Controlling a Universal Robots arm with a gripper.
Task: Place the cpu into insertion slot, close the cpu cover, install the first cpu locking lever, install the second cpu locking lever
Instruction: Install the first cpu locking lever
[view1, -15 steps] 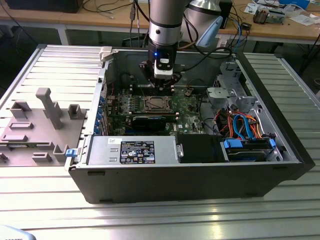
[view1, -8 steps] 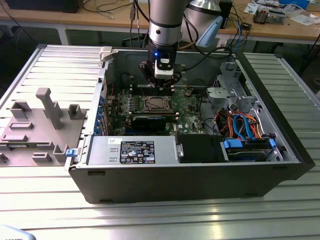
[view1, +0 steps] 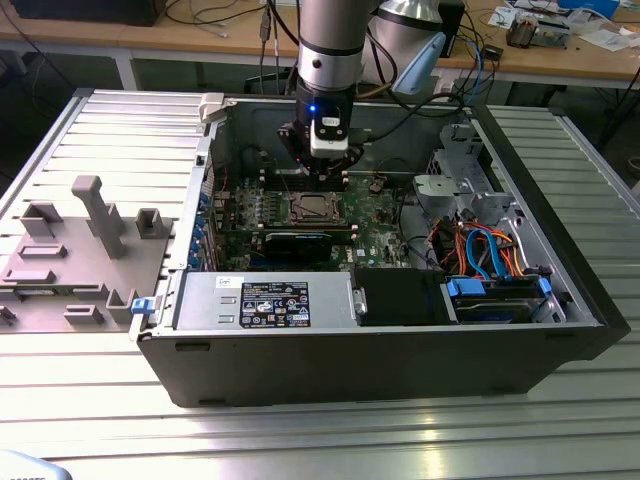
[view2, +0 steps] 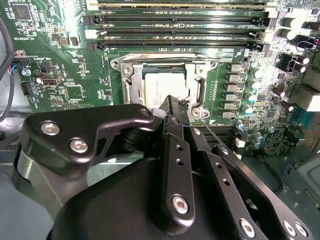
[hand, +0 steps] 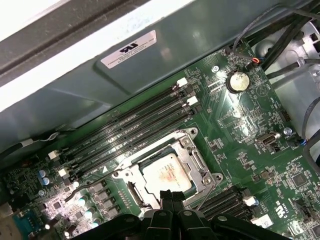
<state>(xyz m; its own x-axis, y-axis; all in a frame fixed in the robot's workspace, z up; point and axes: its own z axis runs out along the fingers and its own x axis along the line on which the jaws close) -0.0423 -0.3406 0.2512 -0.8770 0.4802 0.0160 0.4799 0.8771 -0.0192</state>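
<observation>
The cpu, a dull silver square, lies in the insertion slot on the green motherboard. The silvery cpu cover lies flat around it, framing its top. In both wrist views my gripper hangs just over the socket's edge, fingers pressed together with nothing between them. In the exterior view the gripper hovers a little above the socket. A thin metal locking lever slants up beside the fingers, raised off the board.
Long black memory slots run beside the socket. In the open case there are a black expansion card, a power supply, drive bays with orange and blue cables, and the case walls. A grey fixture block sits outside the case.
</observation>
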